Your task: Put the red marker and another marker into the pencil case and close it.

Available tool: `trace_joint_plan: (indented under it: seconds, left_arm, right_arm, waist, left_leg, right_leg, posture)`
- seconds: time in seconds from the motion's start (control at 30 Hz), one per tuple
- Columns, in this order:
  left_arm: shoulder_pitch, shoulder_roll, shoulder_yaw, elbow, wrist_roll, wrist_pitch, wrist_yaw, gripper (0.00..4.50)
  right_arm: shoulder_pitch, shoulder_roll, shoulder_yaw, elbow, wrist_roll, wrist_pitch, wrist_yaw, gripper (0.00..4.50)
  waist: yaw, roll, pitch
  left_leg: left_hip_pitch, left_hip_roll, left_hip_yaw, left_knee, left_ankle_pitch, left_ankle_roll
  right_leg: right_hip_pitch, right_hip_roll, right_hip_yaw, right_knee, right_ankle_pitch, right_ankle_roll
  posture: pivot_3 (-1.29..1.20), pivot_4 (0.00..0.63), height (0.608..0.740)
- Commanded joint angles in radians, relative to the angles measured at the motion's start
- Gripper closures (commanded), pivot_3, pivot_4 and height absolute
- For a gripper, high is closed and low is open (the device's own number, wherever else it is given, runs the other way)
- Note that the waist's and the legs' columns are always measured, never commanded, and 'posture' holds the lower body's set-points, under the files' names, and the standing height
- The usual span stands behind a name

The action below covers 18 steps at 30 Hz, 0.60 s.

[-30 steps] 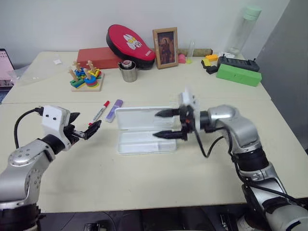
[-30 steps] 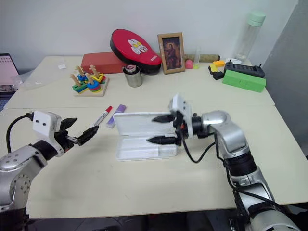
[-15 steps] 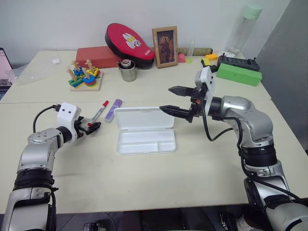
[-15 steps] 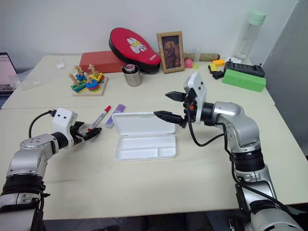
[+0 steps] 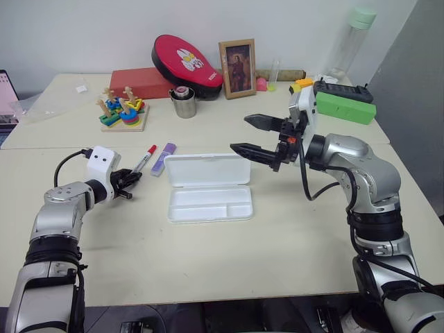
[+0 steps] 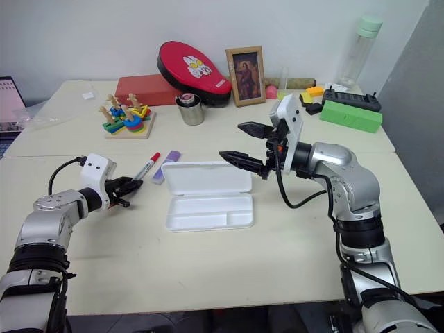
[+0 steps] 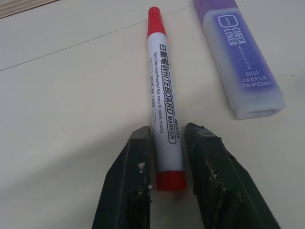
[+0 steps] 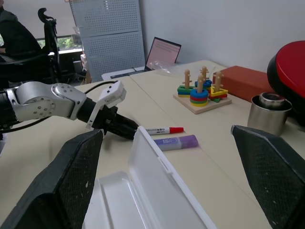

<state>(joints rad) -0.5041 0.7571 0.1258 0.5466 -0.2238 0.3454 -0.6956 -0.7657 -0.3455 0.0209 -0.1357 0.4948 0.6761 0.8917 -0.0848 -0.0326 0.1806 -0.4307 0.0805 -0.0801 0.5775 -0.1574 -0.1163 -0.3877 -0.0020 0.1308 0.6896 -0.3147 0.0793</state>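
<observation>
Contact is now made at the near side of the table (image 5: pixel 208 250): the left gripper (image 7: pixel 167 148), which stood wide a second ago and short of its target, has gone forward and down and has clamped its two fingers (image 7: pixel 206 164) on the rear end of the red marker (image 7: pixel 162 107). The whiteboard marker lies flat on the table, so it is seized but not lifted yet. Just beside it, on the side toward the case, lies the lilac highlighter (image 5: pixel 164 158), not touched.

A little farther right is the white pencil case (image 5: pixel 208 187), with its lid standing up and the divided tray free. The right gripper (image 5: pixel 260 136) has risen from above the case and now hangs higher and farther back, with jaws spread wide and nothing in them.

I judge that the first pick is secured and the way to the tray is free. The next move is probably to raise the marker and carry it right to the tray. The grip is near the end of the marker, so it may tip when lifted.

Farther back stand a ring-stacking toy (image 5: pixel 123 111), a metal cup (image 5: pixel 185 104) and a framed picture (image 5: pixel 238 68).
</observation>
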Motion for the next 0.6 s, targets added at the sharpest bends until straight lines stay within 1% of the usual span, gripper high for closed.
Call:
trace_joint_plan:
  seconds: [0.03, 0.2, 0.33, 0.37, 0.47, 0.53, 0.6]
  left_arm:
    - [0.026, -0.006, 0.037, 0.057, 0.028, -0.017, 0.069, 4.04]
    - [0.032, -0.015, 0.066, 0.09, 0.029, -0.072, 0.124, 4.04]
    - [-0.032, -0.025, 0.186, 0.082, -0.026, -0.233, 0.223, 4.04]
    - [-0.04, -0.027, 0.201, 0.021, -0.06, -0.244, 0.186, 4.04]
    - [-0.033, -0.007, 0.173, -0.223, -0.151, -0.219, -0.002, 4.04]
    - [-0.01, 0.028, 0.141, -0.359, -0.199, -0.191, -0.129, 4.04]
    - [0.003, 0.082, 0.107, -0.473, -0.244, -0.143, -0.255, 4.04]
  right_arm:
    - [-0.032, -0.008, -0.025, -0.04, 0.05, -0.005, 0.008, 0.0]
    - [-0.044, -0.02, -0.032, -0.034, 0.078, -0.008, 0.007, 0.0]
    - [-0.055, -0.034, -0.062, -0.041, 0.127, 0.007, 0.019, 0.0]
    - [-0.057, -0.044, -0.08, -0.052, 0.16, 0.026, 0.023, 0.0]
    - [-0.039, -0.104, -0.108, -0.096, 0.234, 0.07, 0.073, 0.0]
    - [-0.021, -0.141, -0.103, -0.111, 0.242, 0.074, 0.099, 0.0]
    - [-0.009, -0.166, -0.097, -0.112, 0.237, 0.068, 0.109, 0.0]
  waist:
    - [0.0, 0.0, 0.0]
    - [-0.004, 0.0, 0.0]
    - [-0.005, 0.0, 0.0]
    - [-0.002, 0.0, 0.0]
    - [0.012, 0.0, 0.0]
    - [0.029, 0.0, 0.0]
    - [0.033, 0.0, 0.0]
  left_leg:
    - [0.0, 0.0, -0.001, 0.0, 0.0, 0.0]
    - [0.002, 0.0, -0.002, 0.0, 0.001, -0.001]
    - [0.004, 0.001, -0.002, 0.0, 0.001, -0.001]
    - [0.003, 0.001, -0.002, 0.0, 0.001, -0.001]
    - [-0.001, 0.001, -0.004, 0.0, 0.002, -0.002]
    - [-0.002, 0.0, -0.005, 0.0, 0.002, -0.002]
    - [-0.002, 0.0, -0.005, -0.001, 0.002, -0.002]
  right_leg:
    - [0.0, 0.0, -0.001, 0.001, 0.0, -0.001]
    - [0.0, 0.001, -0.002, 0.006, -0.002, -0.003]
    - [0.0, 0.002, -0.002, 0.008, -0.002, -0.004]
    - [0.0, 0.002, -0.002, 0.008, -0.002, -0.004]
    - [-0.001, 0.001, -0.004, 0.006, -0.002, -0.004]
    - [-0.001, 0.0, -0.005, 0.003, -0.003, -0.003]
    - [0.0, 0.0, -0.006, 0.001, -0.003, -0.003]
  posture:
    - [0.0, 0.15, 0.74]
    - [0.0, 0.15, 0.74]
    - [0.0, 0.15, 0.74]
    - [0.0, 0.15, 0.74]
    - [0.0, 0.15, 0.74]
    - [0.0, 0.15, 0.74]
    - [0.0, 0.15, 0.74]
